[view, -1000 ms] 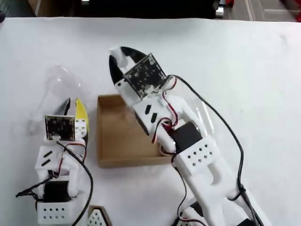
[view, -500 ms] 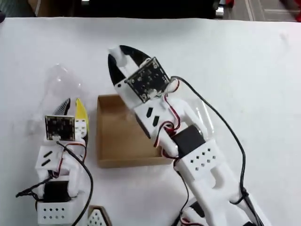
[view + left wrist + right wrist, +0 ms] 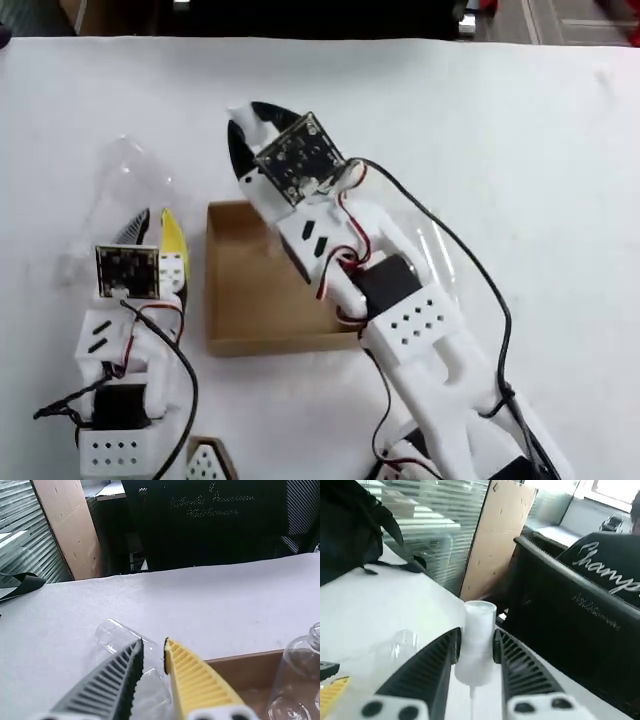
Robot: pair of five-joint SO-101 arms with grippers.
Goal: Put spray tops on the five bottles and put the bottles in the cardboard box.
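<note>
Right tool [image 3: 476, 634]: we log it clamped on a white spray top [image 3: 480, 615], upper centre of the high view, presumably for capping. Left tool [image 3: 152, 644]: narrow gap, above a clear bottle [image 3: 112, 635] left of the cardboard box [image 3: 240, 300].

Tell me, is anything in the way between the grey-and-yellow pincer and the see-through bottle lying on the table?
Nothing visible is. The left pincer is open just above the clear plastic bottle on the white table, with no other thing between them.

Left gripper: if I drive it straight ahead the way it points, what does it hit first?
Probably the clear bottle lying just ahead of the left gripper, though depth is unclear.
</note>
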